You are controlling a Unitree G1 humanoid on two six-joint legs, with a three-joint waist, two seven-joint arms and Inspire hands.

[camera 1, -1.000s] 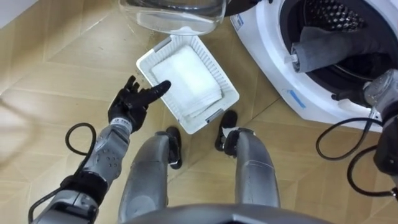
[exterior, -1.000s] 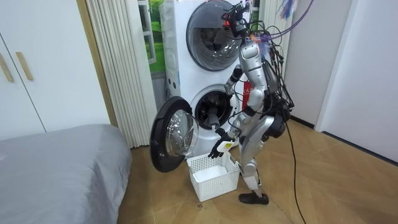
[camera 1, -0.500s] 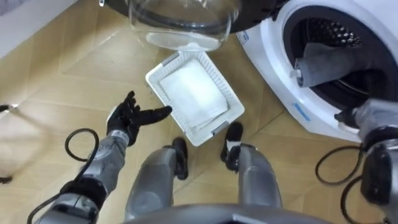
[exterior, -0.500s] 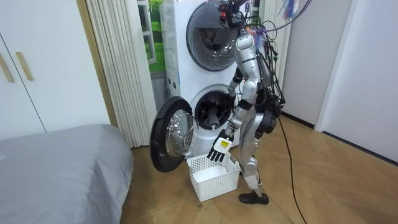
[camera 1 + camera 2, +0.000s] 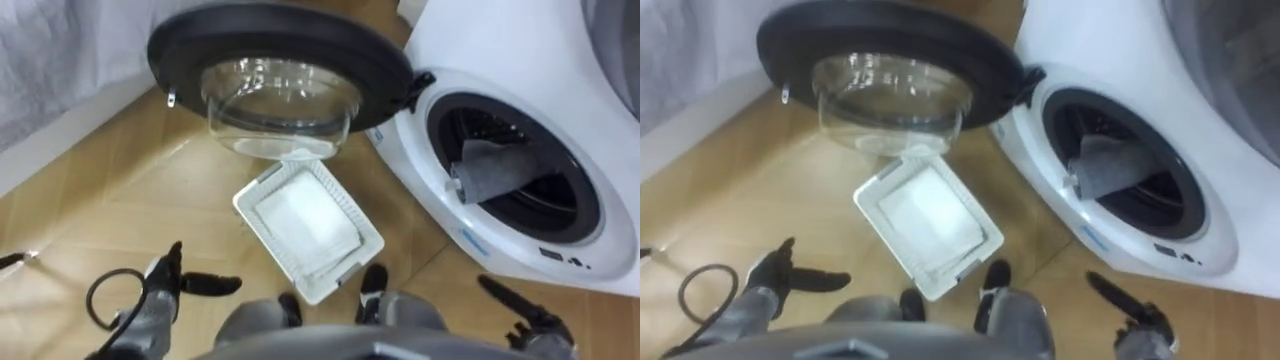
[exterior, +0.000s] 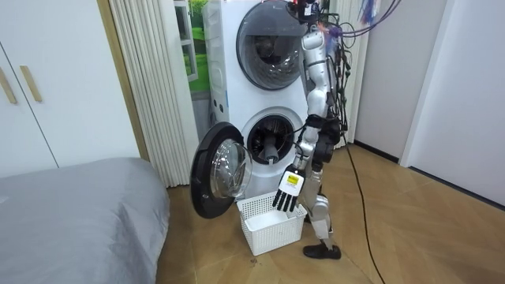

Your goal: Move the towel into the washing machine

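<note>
Clad in silver-grey shells along torso, arms and legs, with rounded, glossy thighs. Fitted with a black left robot hand [image 5: 165, 285] and a black right robot hand [image 5: 535, 322], both slim-fingered. Marked on the back of one robot hand with a small white tag bearing a yellow patch. Jointed in darker grey at the forearms and around the hips. Shod in black feet. Hung with dark cables bundled behind the head and shoulders, plus a looped black cable beside the left forearm. Topped by a small dark head unit.
</note>
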